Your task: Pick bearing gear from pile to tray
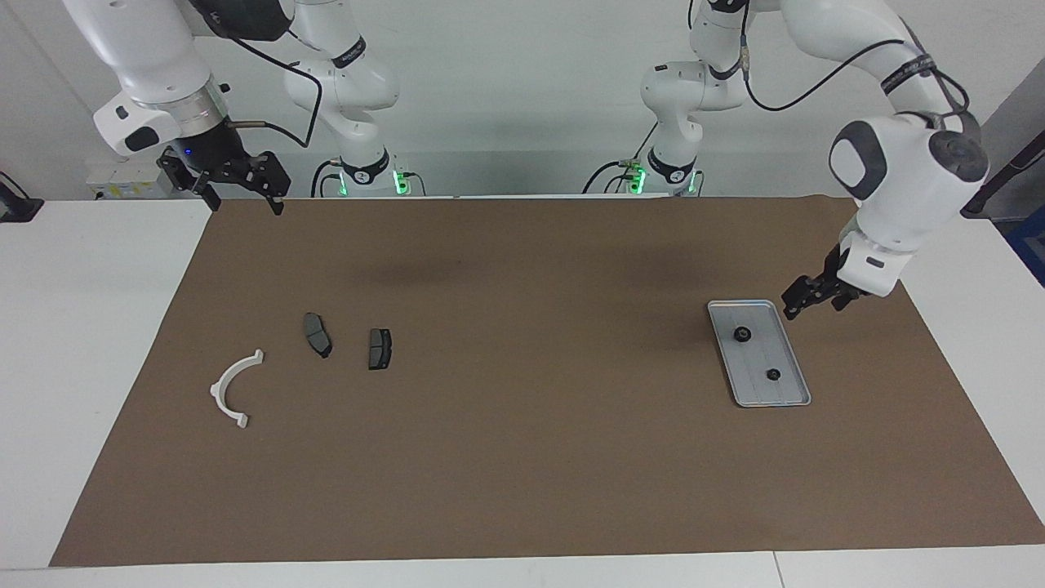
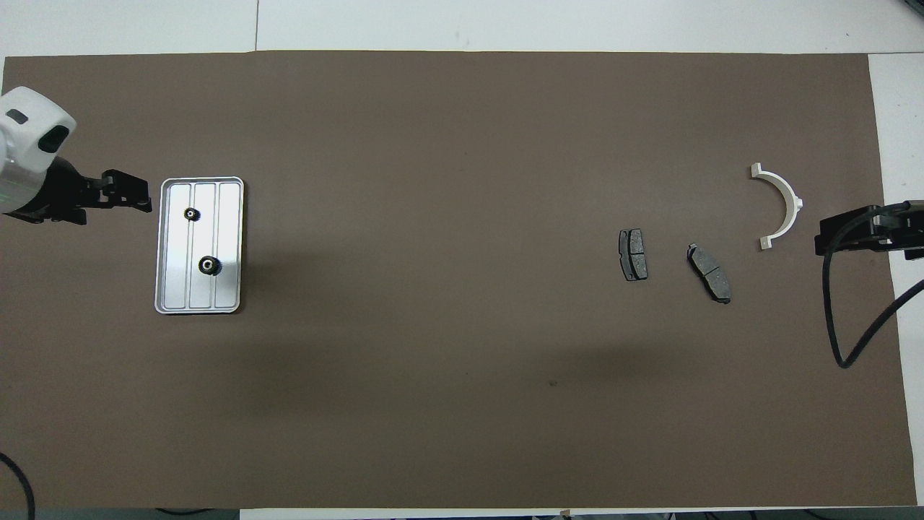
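With both gears lying apart in the tray and none left by the pads, best to lift the left gripper, jaws apart and empty, straight clear of the rim; right gripper, jaws apart, waiting.

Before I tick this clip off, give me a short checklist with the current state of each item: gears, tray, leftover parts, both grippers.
1. Gears in the tray: ok, two black gears lie on its ribbed floor.
2. Gears left among the pile: ok, none visible; only the two brake pads and the white arc piece remain.
3. Left gripper free of the tray: ok, it hangs beside the rim and carries nothing visible.
4. Right gripper out of the way: ok, raised at the mat's edge, waiting.
5. Tray sits flat on the mat: ok.
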You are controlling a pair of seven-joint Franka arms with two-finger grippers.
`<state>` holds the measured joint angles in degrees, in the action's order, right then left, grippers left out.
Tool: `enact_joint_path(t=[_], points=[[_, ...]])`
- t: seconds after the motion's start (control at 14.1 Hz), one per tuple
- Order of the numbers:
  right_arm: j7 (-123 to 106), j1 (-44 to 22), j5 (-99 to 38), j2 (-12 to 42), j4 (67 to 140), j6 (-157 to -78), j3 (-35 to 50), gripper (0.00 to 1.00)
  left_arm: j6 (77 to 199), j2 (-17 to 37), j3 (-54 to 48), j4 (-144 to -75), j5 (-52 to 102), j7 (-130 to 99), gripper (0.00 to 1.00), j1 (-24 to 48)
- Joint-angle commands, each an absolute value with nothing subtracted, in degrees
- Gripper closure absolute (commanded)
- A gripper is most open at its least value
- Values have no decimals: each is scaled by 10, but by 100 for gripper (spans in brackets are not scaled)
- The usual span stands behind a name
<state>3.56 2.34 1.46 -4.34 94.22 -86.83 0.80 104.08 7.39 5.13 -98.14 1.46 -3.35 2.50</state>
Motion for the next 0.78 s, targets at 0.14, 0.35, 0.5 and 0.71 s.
enact_joint_path(t=[0.14, 0.35, 0.5, 0.71], points=[[28, 29, 9, -52, 952, -869, 10, 0, 955, 43, 51, -925, 14, -25, 0, 18], [31, 28, 9, -52, 952, -869, 10, 0, 922, 40, 62, -909, 9, -24, 0, 18], [29, 28, 10, -51, 951, -870, 10, 0, 883, 43, 58, -881, -1, -24, 0, 22], [29, 28, 9, -52, 952, -873, 10, 0, 866, 37, 59, -880, 1, -24, 0, 24]])
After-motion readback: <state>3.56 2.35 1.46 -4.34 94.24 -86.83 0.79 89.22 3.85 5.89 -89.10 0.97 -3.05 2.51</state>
